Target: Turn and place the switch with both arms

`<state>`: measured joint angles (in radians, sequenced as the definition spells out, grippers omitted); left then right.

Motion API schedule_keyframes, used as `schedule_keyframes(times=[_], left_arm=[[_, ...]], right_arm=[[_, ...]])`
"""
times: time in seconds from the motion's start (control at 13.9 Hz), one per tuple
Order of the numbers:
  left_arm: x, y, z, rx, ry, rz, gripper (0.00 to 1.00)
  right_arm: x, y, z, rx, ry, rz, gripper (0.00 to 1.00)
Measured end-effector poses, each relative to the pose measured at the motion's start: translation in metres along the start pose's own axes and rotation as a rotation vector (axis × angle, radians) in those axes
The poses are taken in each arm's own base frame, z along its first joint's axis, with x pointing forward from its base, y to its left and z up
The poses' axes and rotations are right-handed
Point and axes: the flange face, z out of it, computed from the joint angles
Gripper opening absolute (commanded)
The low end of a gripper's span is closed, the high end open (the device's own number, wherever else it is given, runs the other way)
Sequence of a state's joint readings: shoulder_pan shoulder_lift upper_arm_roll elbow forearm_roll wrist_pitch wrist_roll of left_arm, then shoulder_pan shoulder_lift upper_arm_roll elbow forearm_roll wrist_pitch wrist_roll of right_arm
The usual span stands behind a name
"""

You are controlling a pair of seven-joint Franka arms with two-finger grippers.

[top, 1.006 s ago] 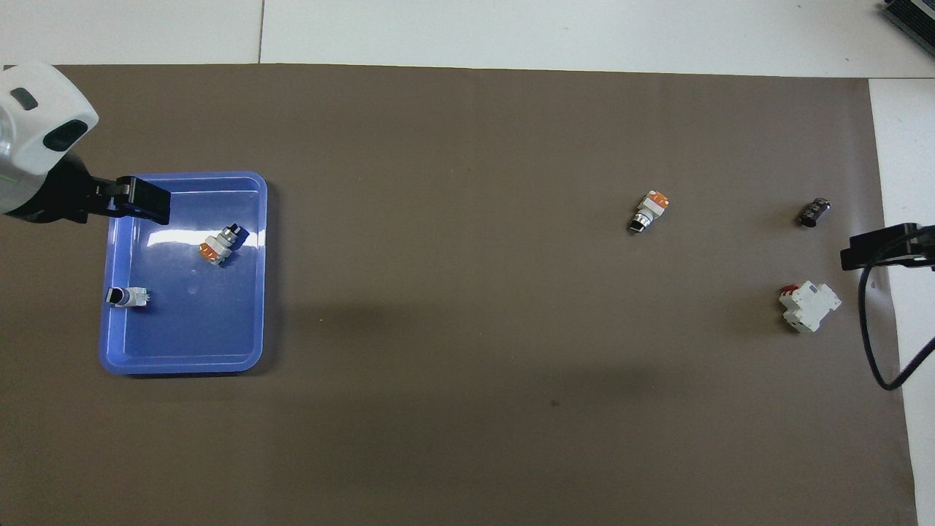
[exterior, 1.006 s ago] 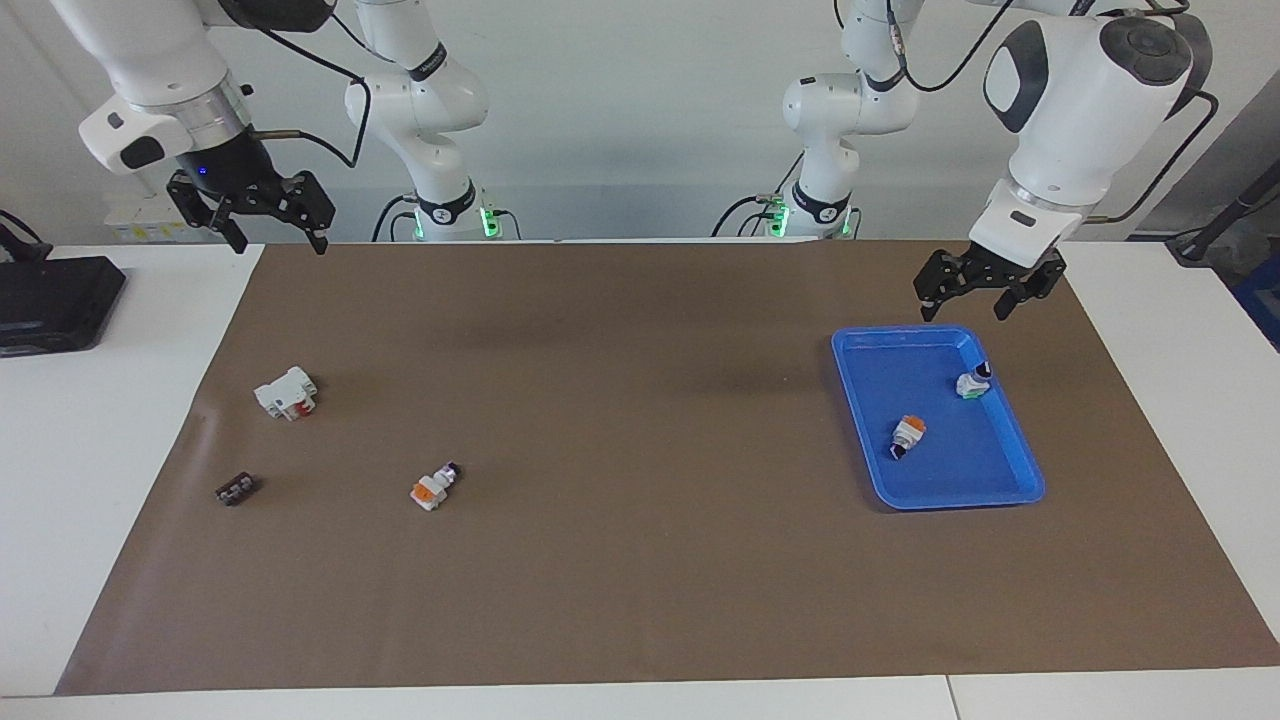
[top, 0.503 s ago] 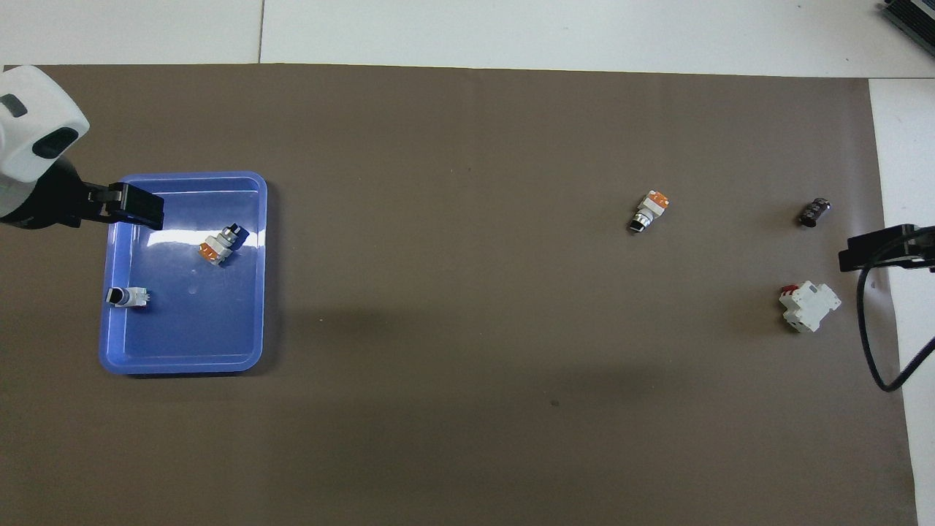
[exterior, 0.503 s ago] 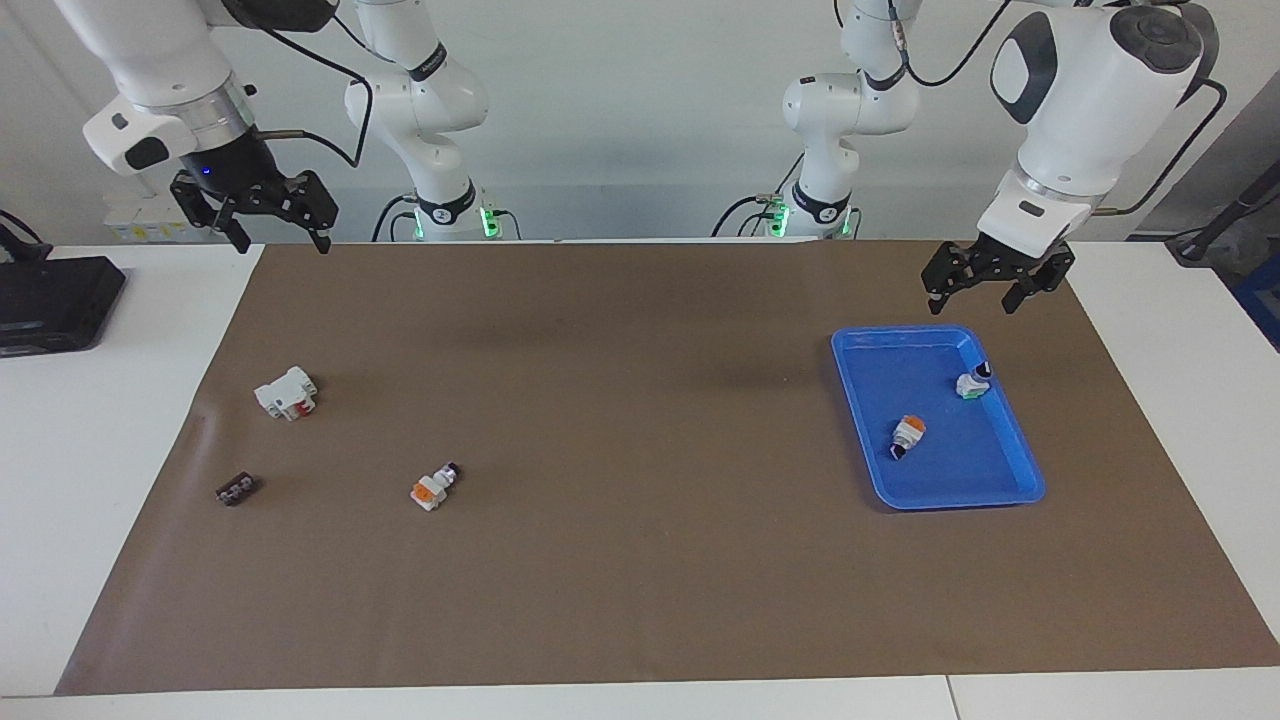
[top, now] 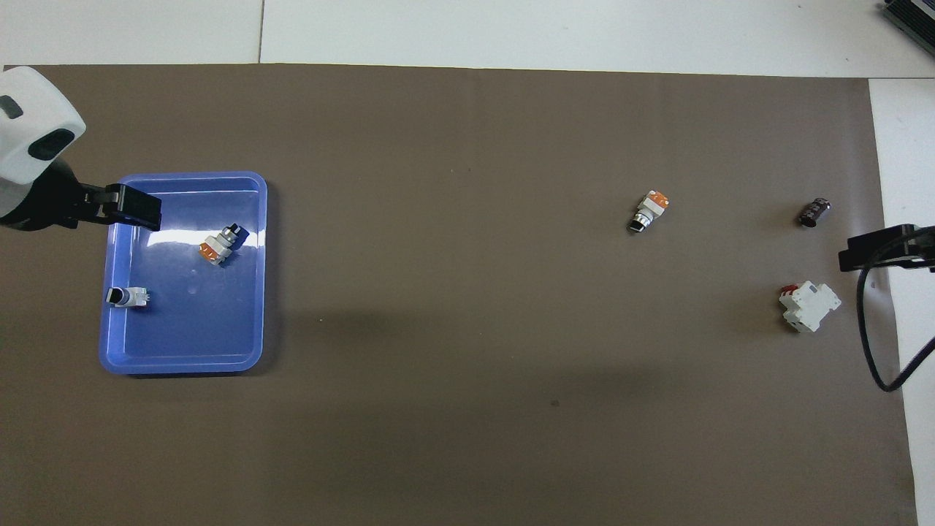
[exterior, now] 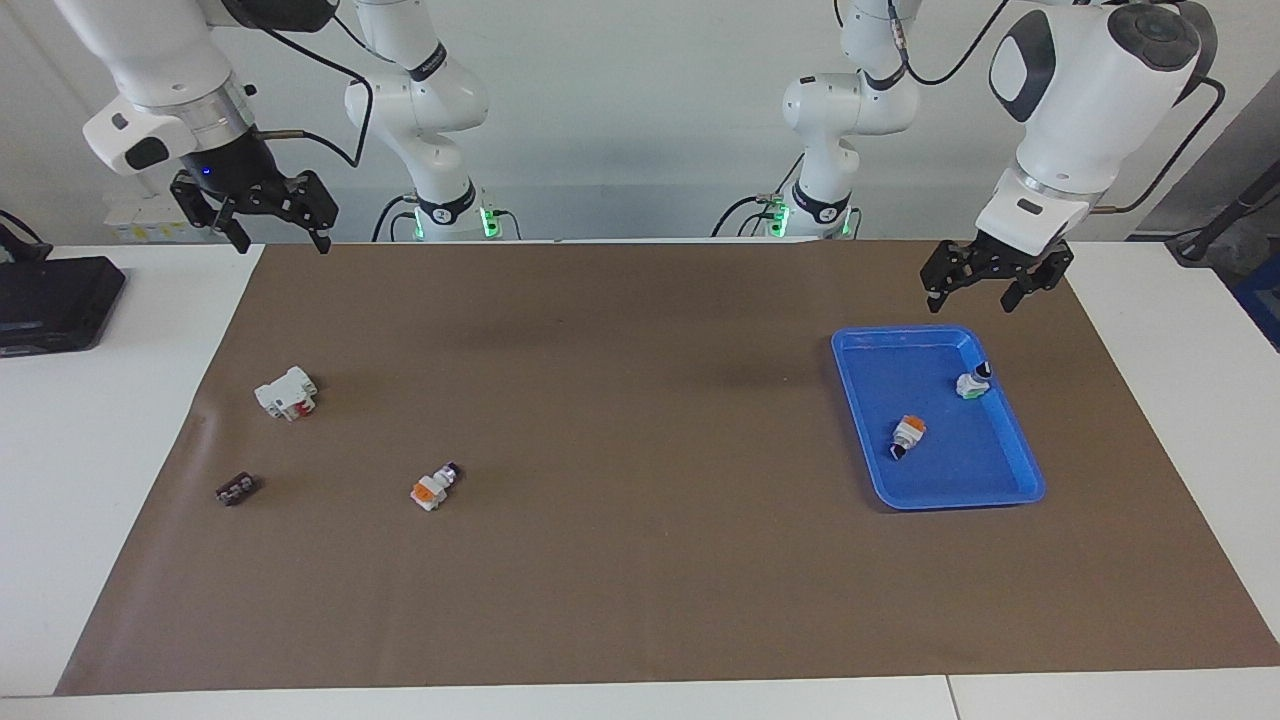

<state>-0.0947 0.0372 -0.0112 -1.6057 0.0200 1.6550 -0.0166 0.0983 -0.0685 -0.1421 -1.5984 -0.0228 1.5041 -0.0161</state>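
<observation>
Currently your left end effector (exterior: pixel 982 291) hangs open and empty over the blue tray's (exterior: pixel 1030 480) rim nearest the robots; the right end effector (exterior: pixel 265 222) is open and empty too, waiting away from the tray. One orange-ended switch (exterior: pixel 908 435) lies inside the tray, tilted.

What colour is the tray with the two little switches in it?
Blue; the tray shows best in the facing view.

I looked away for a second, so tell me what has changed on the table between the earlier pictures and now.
Only the left tool moved: it rose a little and stayed over the tray rim, open and empty. The right tool stayed still, holding nothing. The orange switch on the mat, the two switches in the tray, the white block and the small black part stayed put.
</observation>
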Motion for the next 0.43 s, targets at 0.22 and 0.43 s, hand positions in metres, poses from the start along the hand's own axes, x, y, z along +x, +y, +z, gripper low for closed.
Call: schedule_keyframes(times=[0.22, 0.43], left_arm=[[-0.008, 0.000, -0.015, 0.000, 0.016, -0.001, 1.00], [-0.022, 0.001, -0.033, 0.000, 0.024, 0.001, 1.00]], right_arm=[[0.000, 0.000, 0.000, 0.000, 0.000, 0.000, 1.00], [0.000, 0.000, 0.000, 0.000, 0.000, 0.000, 1.00]])
